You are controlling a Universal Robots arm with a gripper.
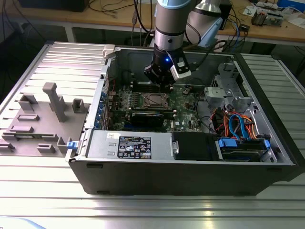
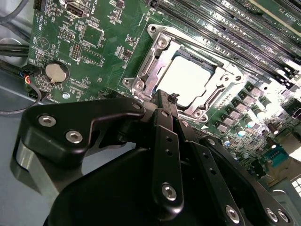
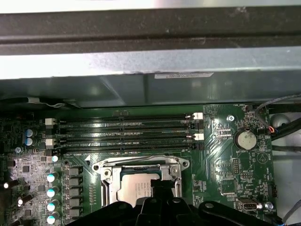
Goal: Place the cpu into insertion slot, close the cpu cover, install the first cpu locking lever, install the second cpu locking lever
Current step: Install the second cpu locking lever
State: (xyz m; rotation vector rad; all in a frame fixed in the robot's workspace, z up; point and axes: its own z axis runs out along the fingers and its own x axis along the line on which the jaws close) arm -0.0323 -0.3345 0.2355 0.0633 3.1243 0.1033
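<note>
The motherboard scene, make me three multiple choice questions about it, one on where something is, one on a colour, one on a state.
1. Where does the hand hover?
A. Over the insertion slot
B. Over the drive bay
C. Outside the case

2. What colour is the motherboard?
A. Red
B. Green
C. Blue

3. How is the cpu?
A. Held in the hand
C. Lying on the grey fixture
B. Seated in the slot, inside the cpu cover

Answers: 1 A, the exterior view shows the hand just above the socket. 2 B, green in both wrist views. 3 B, the second wrist view shows its silver top in the frame's window.
</note>
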